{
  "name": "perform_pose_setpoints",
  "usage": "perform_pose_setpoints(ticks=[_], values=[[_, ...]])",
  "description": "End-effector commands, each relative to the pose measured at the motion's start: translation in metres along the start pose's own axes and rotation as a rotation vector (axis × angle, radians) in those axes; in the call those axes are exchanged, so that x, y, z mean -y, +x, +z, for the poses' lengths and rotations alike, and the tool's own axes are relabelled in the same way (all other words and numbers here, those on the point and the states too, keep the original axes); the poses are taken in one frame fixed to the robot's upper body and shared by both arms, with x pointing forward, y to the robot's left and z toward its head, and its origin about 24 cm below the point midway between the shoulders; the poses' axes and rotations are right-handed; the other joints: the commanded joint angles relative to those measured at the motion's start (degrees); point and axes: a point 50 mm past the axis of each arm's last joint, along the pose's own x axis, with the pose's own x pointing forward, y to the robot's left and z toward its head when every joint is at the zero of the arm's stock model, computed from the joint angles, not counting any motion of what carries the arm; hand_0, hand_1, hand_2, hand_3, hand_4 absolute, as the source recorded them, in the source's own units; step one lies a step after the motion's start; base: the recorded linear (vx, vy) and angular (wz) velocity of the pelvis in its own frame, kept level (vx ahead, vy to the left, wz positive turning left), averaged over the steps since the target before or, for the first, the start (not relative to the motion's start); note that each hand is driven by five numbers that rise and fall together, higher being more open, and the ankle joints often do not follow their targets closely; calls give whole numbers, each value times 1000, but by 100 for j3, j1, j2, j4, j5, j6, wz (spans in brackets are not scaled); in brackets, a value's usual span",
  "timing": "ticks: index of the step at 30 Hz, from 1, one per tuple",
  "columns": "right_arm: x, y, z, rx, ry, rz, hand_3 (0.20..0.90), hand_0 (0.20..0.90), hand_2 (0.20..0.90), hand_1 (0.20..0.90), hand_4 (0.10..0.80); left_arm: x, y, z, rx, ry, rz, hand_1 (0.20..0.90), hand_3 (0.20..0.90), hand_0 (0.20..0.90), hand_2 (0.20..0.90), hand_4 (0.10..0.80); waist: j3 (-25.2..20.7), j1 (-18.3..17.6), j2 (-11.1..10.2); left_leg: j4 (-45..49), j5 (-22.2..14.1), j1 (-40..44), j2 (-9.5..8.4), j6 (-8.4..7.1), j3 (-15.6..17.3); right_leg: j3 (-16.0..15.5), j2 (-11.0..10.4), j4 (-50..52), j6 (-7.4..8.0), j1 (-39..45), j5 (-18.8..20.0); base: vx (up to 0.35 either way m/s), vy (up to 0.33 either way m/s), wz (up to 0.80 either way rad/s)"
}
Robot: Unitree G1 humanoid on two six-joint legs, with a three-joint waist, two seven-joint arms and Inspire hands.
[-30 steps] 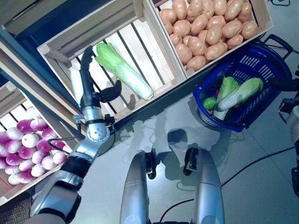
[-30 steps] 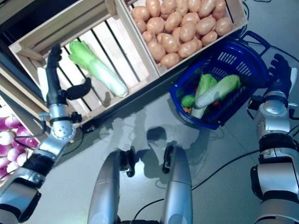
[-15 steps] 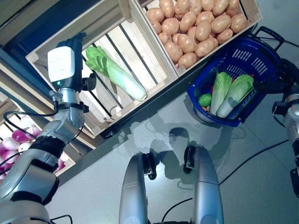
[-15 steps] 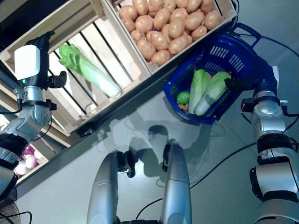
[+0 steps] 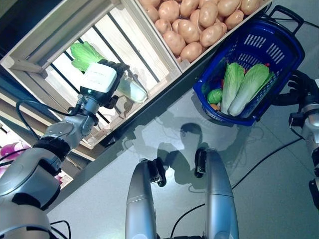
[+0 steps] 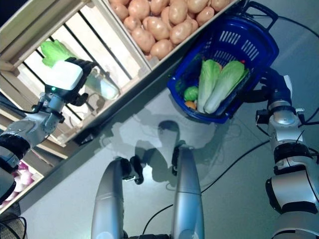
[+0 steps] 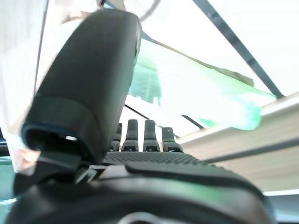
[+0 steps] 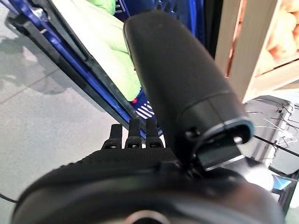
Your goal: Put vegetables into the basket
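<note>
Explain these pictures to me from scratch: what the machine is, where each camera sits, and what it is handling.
This is a two-legged robot with two arms ending in dark hands. Two pictures come from cameras in its head, looking down; the other two come from cameras on its wrists, looking along each hand.

The left hand reaches into a wooden crate, over a long green cabbage; it is not gripping the cabbage. The next crate holds potatoes.

The right hand is at the side of a blue basket on the floor; whether it holds it is unclear. Inside lie two cabbages and a small green vegetable.
</note>
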Motion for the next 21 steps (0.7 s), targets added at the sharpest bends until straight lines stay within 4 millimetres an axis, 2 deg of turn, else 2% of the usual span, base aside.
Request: perform_pose_setpoints(ticks=[1,9,21], values=[[44,5,74,277,61,-115,900,900,900,900,800,-72,14,-47,-91,159,176,900,900,900,900,800,-15,-67,101,-283,-77,39,29,128,47,-169,-144,-624,156,492,271,-58,46,-2],[36,6,77,289,57,-90,900,900,900,900,800,-82,24,-42,-57,217,155,900,900,900,900,800,-15,-34,80,-156,-88,-414,1,134,-49,-120,-126,-537,193,67,335,-47,15,1],[24,8,92,342,70,-39,900,900,900,900,800,-85,35,-29,34,352,23,900,900,900,900,800,-15,-7,88,-43,-42,-937,-53,129,-108,-116,-134,-471,253,-416,467,-23,7,1]])
